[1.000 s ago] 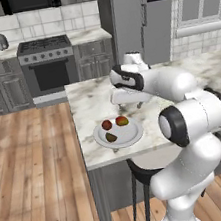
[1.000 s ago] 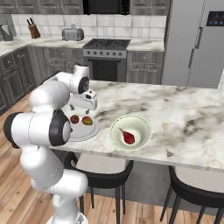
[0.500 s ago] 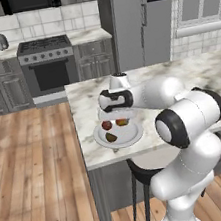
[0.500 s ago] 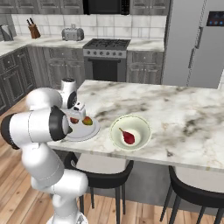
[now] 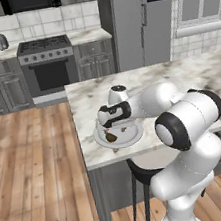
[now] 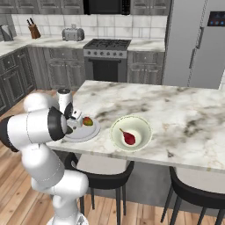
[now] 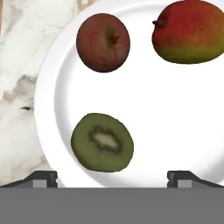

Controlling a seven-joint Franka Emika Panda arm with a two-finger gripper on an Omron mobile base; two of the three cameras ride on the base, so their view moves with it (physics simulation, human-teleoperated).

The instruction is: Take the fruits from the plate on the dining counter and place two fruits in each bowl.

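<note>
Hovering spread wide over the plate [image 7: 175, 131], the pincer [image 7: 112, 177] seemingly frames the kiwi half [image 7: 102, 142].

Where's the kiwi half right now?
In the hand view the kiwi half lies cut side up on the plate, just above the left fingertip, below the dark red apple.

veined marble dining counter [image 6: 184, 110], plate [image 7: 175, 131], cream bowl [image 6: 131, 132]
</note>
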